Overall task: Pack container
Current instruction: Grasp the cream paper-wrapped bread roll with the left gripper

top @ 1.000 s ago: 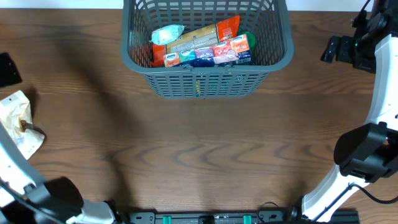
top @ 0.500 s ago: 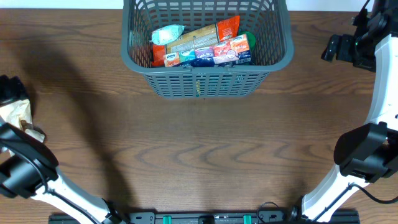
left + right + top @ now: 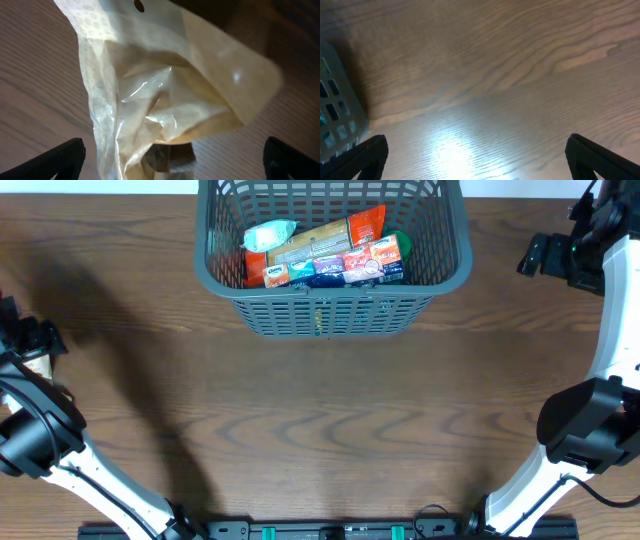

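Observation:
The container (image 3: pixel 455 265), a large dark grey lattice basket, stands at the back centre of the table and holds several snack packets. A corner of it shows in the right wrist view (image 3: pixel 335 120). A crinkled clear-and-tan plastic bag (image 3: pixel 165 95) lies on the table at the far left, mostly hidden under my left arm in the overhead view (image 3: pixel 36 364). My left gripper (image 3: pixel 172 162) is open right over the bag, its fingers on either side of it. My right gripper (image 3: pixel 475 157) is open and empty above bare table, to the right of the basket (image 3: pixel 535 255).
The table top is dark wood grain. The arm bases stand at the front edge, left (image 3: pixel 60 470) and right (image 3: pixel 580 430).
My left arm has swung in over the bag at the far left, and now covers most of it. The right arm and basket have not moved.

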`<state>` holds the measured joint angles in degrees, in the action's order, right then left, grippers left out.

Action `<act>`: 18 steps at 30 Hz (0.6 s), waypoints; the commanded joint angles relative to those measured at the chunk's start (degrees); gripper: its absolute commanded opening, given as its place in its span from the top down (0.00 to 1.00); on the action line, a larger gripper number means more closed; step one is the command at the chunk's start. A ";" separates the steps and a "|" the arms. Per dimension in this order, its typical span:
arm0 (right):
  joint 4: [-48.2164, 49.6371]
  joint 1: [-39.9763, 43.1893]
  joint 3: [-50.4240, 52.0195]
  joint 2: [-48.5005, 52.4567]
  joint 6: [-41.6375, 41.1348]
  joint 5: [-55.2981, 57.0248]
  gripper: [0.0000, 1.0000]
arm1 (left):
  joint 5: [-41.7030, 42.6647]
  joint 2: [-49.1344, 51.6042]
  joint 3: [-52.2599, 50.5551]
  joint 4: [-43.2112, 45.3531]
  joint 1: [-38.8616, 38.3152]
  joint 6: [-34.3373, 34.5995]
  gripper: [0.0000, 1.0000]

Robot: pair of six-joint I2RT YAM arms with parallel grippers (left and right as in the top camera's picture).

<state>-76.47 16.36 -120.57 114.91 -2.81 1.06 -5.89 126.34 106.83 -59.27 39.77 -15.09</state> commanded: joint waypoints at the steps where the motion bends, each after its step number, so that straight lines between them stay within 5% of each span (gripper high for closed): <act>1: 0.07 -0.31 -0.07 0.57 -1.95 0.00 0.01 | 1.29 0.66 -2.71 1.03 1.60 -0.70 0.01; 18: -0.46 -0.33 -0.07 0.59 -5.33 -0.04 0.01 | 2.51 0.66 -11.63 10.10 5.18 -1.84 0.01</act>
<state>-76.69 16.36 -120.57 114.93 -6.66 1.06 -4.21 126.34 95.94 -50.11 44.97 -15.92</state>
